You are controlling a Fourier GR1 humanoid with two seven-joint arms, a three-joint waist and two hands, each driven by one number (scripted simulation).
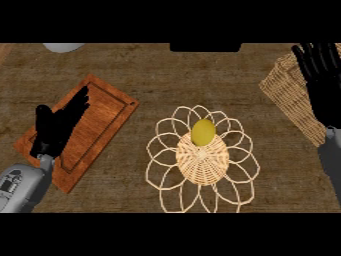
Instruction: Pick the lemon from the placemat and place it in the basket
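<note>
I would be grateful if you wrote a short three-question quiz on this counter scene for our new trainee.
1. True or false: the right hand shows over the basket, fingers straight.
2. Fill in: the left hand shows over the wooden ____.
3. The lemon lies: A) in the basket B) on the placemat C) in the right hand.
Key: 1 true; 2 board; 3 B.
</note>
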